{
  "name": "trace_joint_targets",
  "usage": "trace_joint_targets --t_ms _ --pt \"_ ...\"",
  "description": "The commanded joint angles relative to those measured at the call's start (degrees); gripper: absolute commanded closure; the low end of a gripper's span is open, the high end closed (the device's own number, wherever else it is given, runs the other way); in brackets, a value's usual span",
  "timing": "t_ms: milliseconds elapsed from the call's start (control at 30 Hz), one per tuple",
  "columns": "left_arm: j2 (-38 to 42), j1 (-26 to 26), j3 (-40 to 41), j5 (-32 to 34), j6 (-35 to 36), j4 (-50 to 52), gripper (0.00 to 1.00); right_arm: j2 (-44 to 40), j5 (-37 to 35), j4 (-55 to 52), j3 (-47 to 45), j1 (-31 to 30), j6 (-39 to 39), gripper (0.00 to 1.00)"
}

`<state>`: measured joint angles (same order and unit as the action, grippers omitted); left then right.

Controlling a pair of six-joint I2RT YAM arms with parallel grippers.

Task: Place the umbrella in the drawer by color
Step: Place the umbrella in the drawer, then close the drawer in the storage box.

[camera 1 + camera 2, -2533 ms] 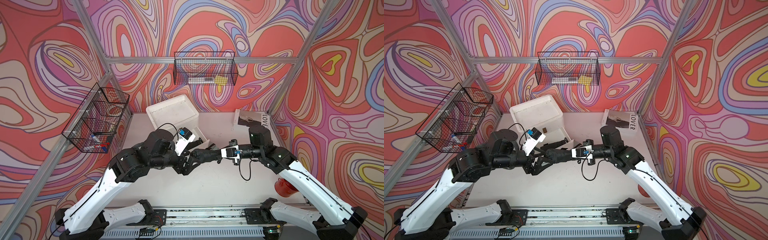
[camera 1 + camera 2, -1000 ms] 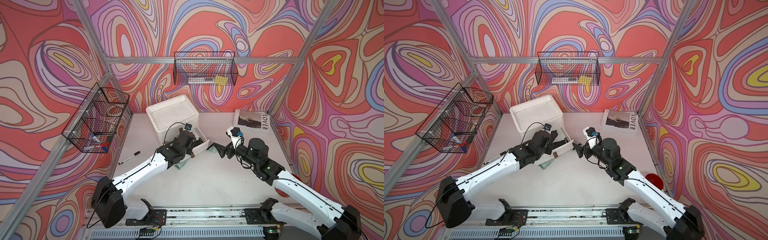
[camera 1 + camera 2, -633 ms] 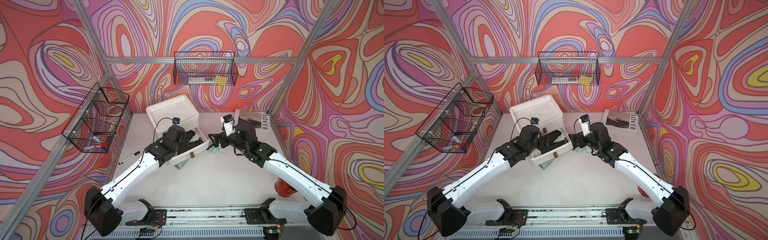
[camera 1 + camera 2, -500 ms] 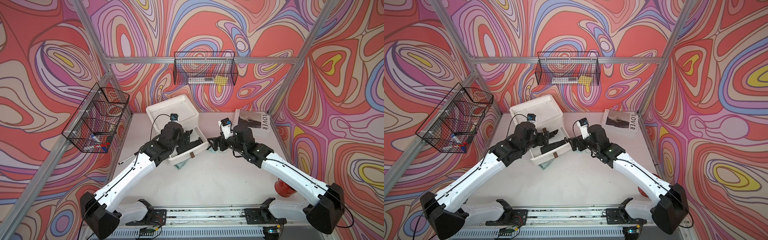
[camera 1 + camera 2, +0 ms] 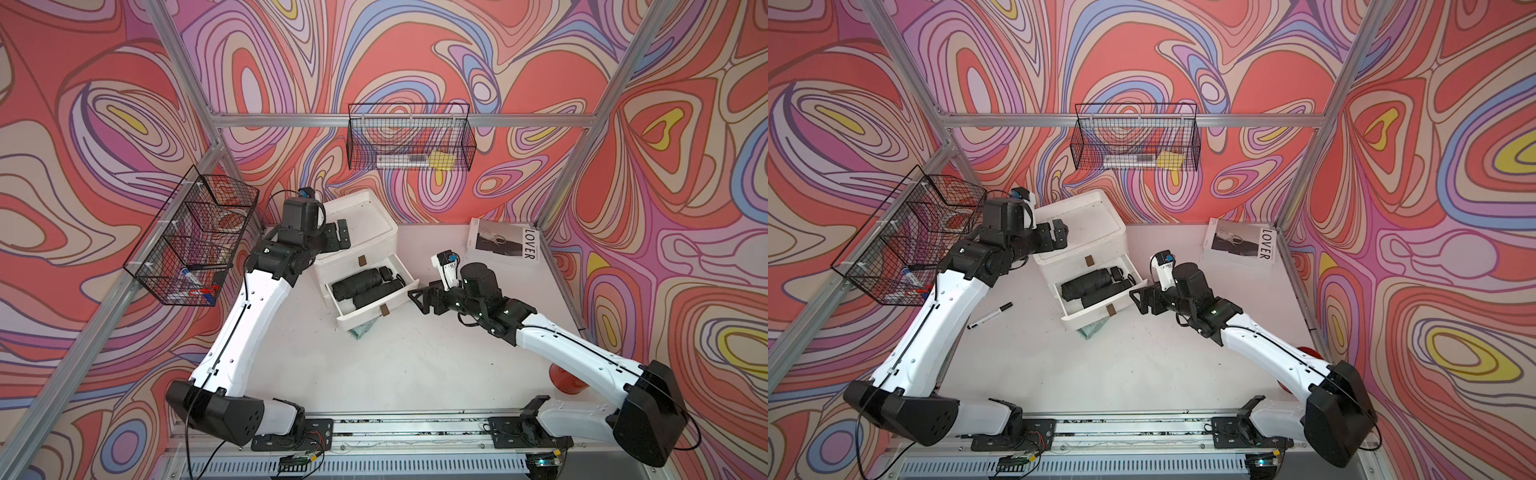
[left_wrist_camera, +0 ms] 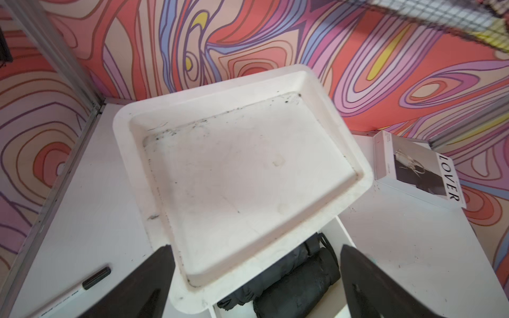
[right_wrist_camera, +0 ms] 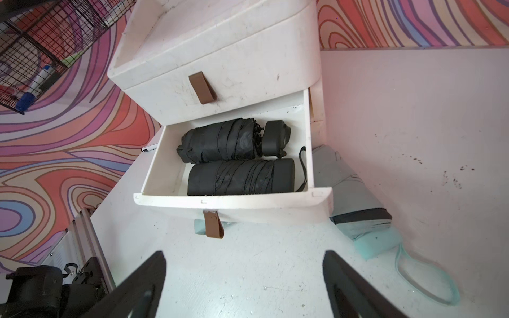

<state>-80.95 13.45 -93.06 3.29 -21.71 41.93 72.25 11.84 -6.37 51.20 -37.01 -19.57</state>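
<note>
The left gripper hangs over the top of the cabinet, fingers spread wide and empty. The right gripper, also wide and empty, sits at 3 o'clock of the open lower drawer. The teal umbrella lies on the table half hidden beneath that drawer, with much of its grey canopy, its handle end and strap showing. Half a second back the left gripper was above the drawer; it has since moved away. Count: two black umbrellas side by side in the drawer, one teal, and one marker at the drawer's 9 o'clock.
</note>
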Motion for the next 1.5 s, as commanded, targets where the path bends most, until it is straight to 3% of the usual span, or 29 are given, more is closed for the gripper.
trace_joint_targets --t_ms 0,200,533,833,933,1233,1467 --pt "-2.5 -4.3 -0.7 -3.3 -3.1 4.4 0.01 -2.2 -2.8 3.0 -1.9 -2.4 -2.1 0.11" --pt "-4.5 -7.6 2.5 2.7 -8.9 -0.6 0.04 0.4 -7.1 3.1 -2.7 -7.2 -2.4 0.17" --pt "-10.7 -7.7 -2.4 10.9 -11.1 2.1 0.26 8.9 -12.2 6.7 0.3 -14.6 -3.3 0.28" --pt "-10.2 -7.7 2.6 11.5 -14.2 0.3 0.46 15.5 -16.6 13.3 0.8 -17.9 -5.8 0.34" --pt "-8.9 -7.6 4.8 9.7 -16.5 -0.8 0.58 17.6 -18.2 14.7 1.7 -18.2 -5.1 0.35" --pt "-6.0 -5.5 7.4 5.3 -23.8 1.4 0.78 23.3 -25.4 18.6 3.5 -18.4 -2.3 0.43" --pt "-4.9 -3.1 8.1 7.4 -22.5 1.5 0.89 24.4 -27.3 23.3 3.0 -18.4 -0.1 0.65"
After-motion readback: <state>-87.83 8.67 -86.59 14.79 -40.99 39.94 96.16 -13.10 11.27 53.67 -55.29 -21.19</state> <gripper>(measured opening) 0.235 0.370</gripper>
